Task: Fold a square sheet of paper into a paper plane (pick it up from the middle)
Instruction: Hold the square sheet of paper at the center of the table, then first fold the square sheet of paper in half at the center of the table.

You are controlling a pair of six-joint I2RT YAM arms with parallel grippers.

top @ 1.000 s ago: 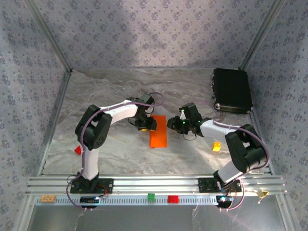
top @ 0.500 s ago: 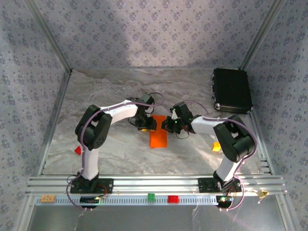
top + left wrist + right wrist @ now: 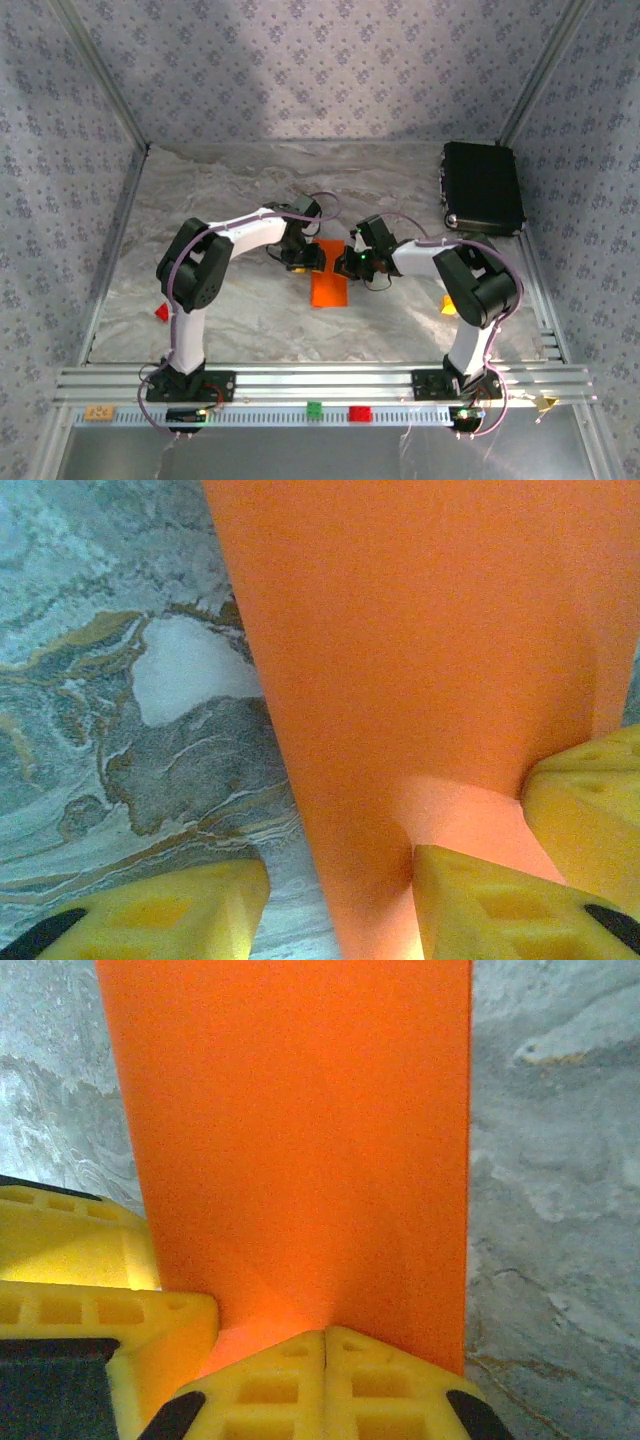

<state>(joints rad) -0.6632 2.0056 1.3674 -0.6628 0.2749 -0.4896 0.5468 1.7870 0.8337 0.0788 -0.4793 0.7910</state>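
Centrally, orange paper [image 3: 329,288], right fingers [image 3: 385,1385] closed

Both arms pair bulky black joint housings with slim white links, which are smooth and rounded. On the left arm [image 3: 195,270] a lilac cable [image 3: 165,300] loops loosely from the black base plate [image 3: 195,385] along the links to the wrist. The right arm [image 3: 480,290] carries the same cable, and a small green light [image 3: 362,265] glows at its wrist. The left gripper [image 3: 335,920] and the right gripper [image 3: 325,1360] have bright yellow moulded fingers [image 3: 270,1390], wedge-tipped, with shallow rectangular recesses and black inserts set toward their roots.
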